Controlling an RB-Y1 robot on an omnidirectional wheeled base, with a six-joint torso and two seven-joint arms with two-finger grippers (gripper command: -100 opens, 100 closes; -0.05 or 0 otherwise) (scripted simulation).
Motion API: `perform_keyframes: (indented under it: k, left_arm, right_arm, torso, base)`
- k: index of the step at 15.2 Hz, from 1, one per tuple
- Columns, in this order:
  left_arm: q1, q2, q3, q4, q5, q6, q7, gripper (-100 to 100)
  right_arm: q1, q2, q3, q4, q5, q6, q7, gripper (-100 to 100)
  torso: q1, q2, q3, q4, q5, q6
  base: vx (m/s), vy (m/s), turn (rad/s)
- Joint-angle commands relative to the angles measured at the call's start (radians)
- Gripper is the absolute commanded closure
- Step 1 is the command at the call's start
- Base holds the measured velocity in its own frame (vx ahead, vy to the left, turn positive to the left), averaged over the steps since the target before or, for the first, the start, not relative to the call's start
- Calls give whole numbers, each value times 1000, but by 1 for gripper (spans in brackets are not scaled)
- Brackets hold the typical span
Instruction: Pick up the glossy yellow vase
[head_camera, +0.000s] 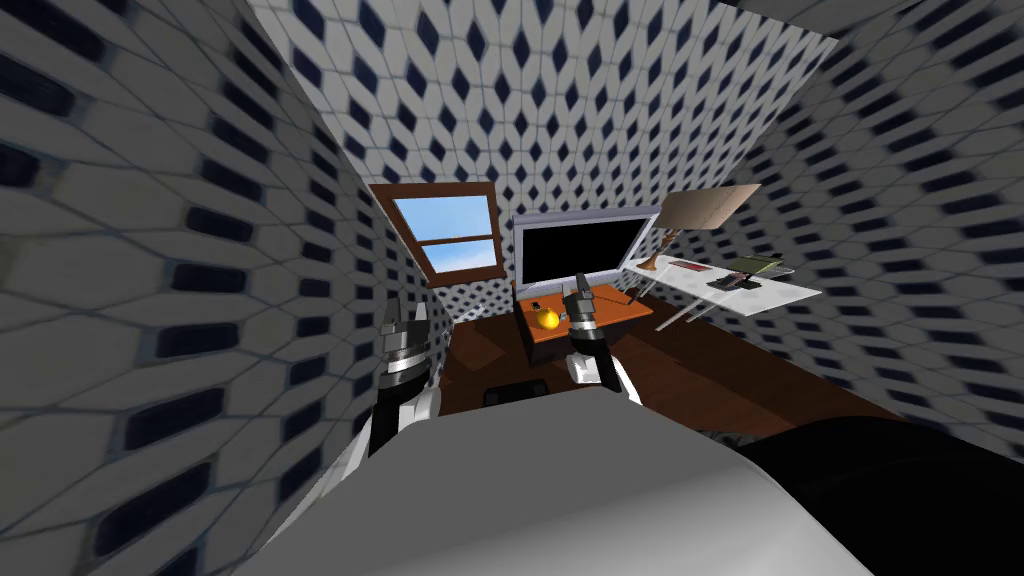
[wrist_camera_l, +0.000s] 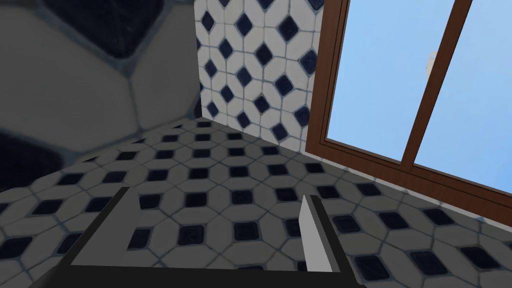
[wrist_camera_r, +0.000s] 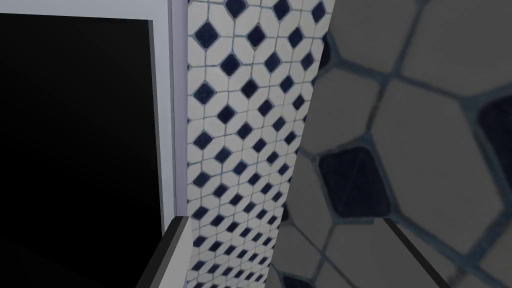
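A small, round, glossy yellow vase (head_camera: 547, 318) stands on a reddish-brown stand (head_camera: 600, 312) below a black screen. My right gripper (head_camera: 577, 290) is raised just to the right of the vase and slightly above it, fingers open; in its wrist view the right gripper (wrist_camera_r: 285, 250) holds nothing. My left gripper (head_camera: 404, 318) is held up at the left near the tiled wall, well away from the vase. The left gripper (wrist_camera_l: 215, 227) is open and empty in its wrist view.
A large black screen (head_camera: 580, 248) with a pale frame stands behind the vase. A white desk (head_camera: 790, 295) with a lamp (head_camera: 700, 210) and several small items lies at the right. A brown-framed window (head_camera: 447, 235) is on the far wall. The floor (head_camera: 700, 370) is dark wood.
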Motion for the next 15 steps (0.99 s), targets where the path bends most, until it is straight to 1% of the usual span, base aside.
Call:
perform_keyframes:
  k: [1, 2, 3, 4, 5, 6, 7, 8, 9, 10, 11, 12, 13, 14, 15]
  left_arm:
    - [0, 0, 0, 0, 0, 0, 0, 0]
    - [0, 0, 0, 0, 0, 0, 0, 0]
    - [0, 0, 0, 0, 0, 0, 0, 0]
    - [0, 0, 0, 0, 0, 0, 0, 0]
    - [0, 0, 0, 0, 0, 0, 0, 0]
    - [0, 0, 0, 0, 0, 0, 0, 0]
    - [0, 0, 0, 0, 0, 0, 0, 0]
    - [0, 0, 0, 0, 0, 0, 0, 0]
    - [0, 0, 0, 0, 0, 0, 0, 0]
    - [0, 0, 0, 0, 0, 0, 0, 0]
    - [0, 0, 0, 0, 0, 0, 0, 0]
    - [0, 0, 0, 0, 0, 0, 0, 0]
    - [0, 0, 0, 0, 0, 0, 0, 0]
    - [0, 0, 0, 0, 0, 0, 0, 0]
    - [0, 0, 0, 0, 0, 0, 0, 0]
  right_arm:
    - [6, -49, -1, 5, 7, -1, 9, -100]
    - [6, -49, -1, 5, 7, -1, 9, -100]
    - [12, -84, -3, 10, 15, -2, 19, -100]
    - [12, -85, -3, 10, 15, -2, 19, -100]
    - [19, -120, -4, 17, 24, -3, 32, -100]
    - [19, -124, -4, 17, 24, -3, 32, -100]
    - [29, -158, -6, 25, 36, -5, 48, -100]
    - [29, -163, -6, 25, 36, -5, 48, -100]
    - [40, -197, -8, 35, 50, -6, 67, -100]
    - [40, -203, -8, 35, 50, -6, 67, -100]
    - [53, -235, -11, 46, 66, -8, 89, -100]
    - [53, -243, -11, 46, 66, -8, 89, -100]
    - [67, -276, -13, 58, 84, -10, 114, -100]
    - [67, -284, -13, 58, 84, -10, 114, -100]
    - [82, -316, -15, 72, 104, -12, 141, -100]
  torso:
    - [0, 0, 0, 0, 0, 0]
    - [0, 0, 0, 0, 0, 0]
    - [1, -1, 0, 0, 0, 0]
    - [1, -2, -1, 0, 0, 0]
    - [2, -2, -1, 0, 0, 0]
    - [2, -2, -1, -1, 0, 0]
    - [2, -3, -1, -1, 0, 0]
    - [3, -3, -2, -1, 1, 0]
    - [3, -3, -2, -1, 1, 0]
    - [3, -4, -2, -1, 1, 0]
    - [4, -4, -3, -1, 1, 0]
    - [4, -5, -3, -1, 1, 0]
    - [4, -5, -3, -1, 1, 0]
    - [4, -5, -3, -1, 1, 0]
    - [5, -6, -3, -1, 1, 0]
  base:
    - [11, 15, 8]
    - [21, 24, 5]
    - [31, 32, 6]
    - [32, 33, 4]
    - [37, 37, 7]
    - [39, 37, 5]
    - [47, 44, 9]
    - [50, 43, 7]
    - [60, 52, 11]
    - [64, 56, 7]
    - [72, 64, 11]
    - [73, 59, 4]
    - [75, 67, 13]
    - [81, 66, 6]
    - [86, 72, 9]
